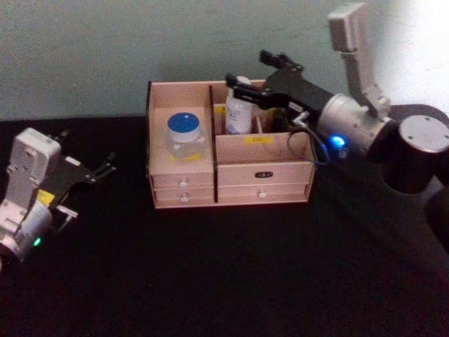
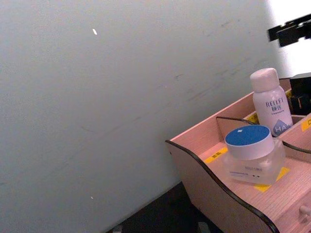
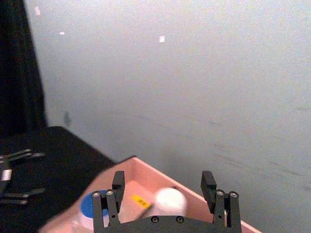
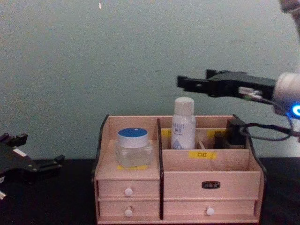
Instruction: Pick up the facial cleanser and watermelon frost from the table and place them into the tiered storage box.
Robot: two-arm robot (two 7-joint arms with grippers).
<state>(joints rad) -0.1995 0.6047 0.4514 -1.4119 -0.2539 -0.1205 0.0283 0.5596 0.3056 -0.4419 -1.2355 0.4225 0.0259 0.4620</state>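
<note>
Already both items sit in the tiered storage box (image 1: 231,175) near the black table's (image 1: 210,281) back edge: head view has the watermelon frost (image 1: 186,137) in the box's left compartment and the facial cleanser (image 1: 238,112) upright in the back middle slot. Right gripper (image 1: 254,78) hovers over the cleanser cap, jaws spread wide, holding nothing. Left gripper (image 1: 105,166) rests off by the table's left edge, well apart from the box, fingers parted and empty. Left wrist view: jar (image 2: 252,155) on a yellow label (image 2: 272,177), bottle (image 2: 272,104) just behind it past a divider, pale wall (image 2: 97,97) behind. Right wrist view: gripper (image 3: 165,187) fingers wide on either side of the white cap (image 3: 170,200), not touching; blue lid (image 3: 87,208) off to one side. Chest view: right gripper (image 4: 187,83) above the bottle (image 4: 183,124), clear gap between; jar (image 4: 133,147) left of the dark divider, white-knobbed drawers (image 4: 129,191) below; left gripper (image 4: 28,166) low at the table's left edge.
</note>
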